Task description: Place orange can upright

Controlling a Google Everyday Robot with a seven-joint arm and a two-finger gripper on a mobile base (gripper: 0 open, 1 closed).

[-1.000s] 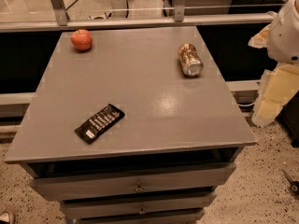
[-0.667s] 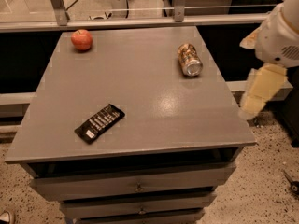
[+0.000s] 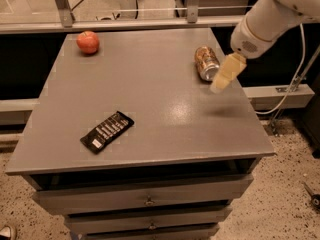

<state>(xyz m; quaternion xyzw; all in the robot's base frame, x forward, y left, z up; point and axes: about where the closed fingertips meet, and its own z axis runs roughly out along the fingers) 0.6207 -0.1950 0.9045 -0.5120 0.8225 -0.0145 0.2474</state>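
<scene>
Grasping calls for the gripper [image 3: 221,82], which hovers just beside the orange can [image 3: 205,61] lying on its side near the right rear edge of the table [image 3: 150,79], to straddle the can's body squarely. Whether the gripper is spread or pressed together, I cannot tell. The apple [image 3: 88,42] and the flat black object [image 3: 107,131] sit well apart and block nothing.

The orange can [image 3: 206,62] lies on its side on the gray table [image 3: 150,94], near the far right edge. It is orange-gold with dark marks, and its round silver end faces the front. The gripper [image 3: 219,85] hangs just beside the can, on its right.
</scene>
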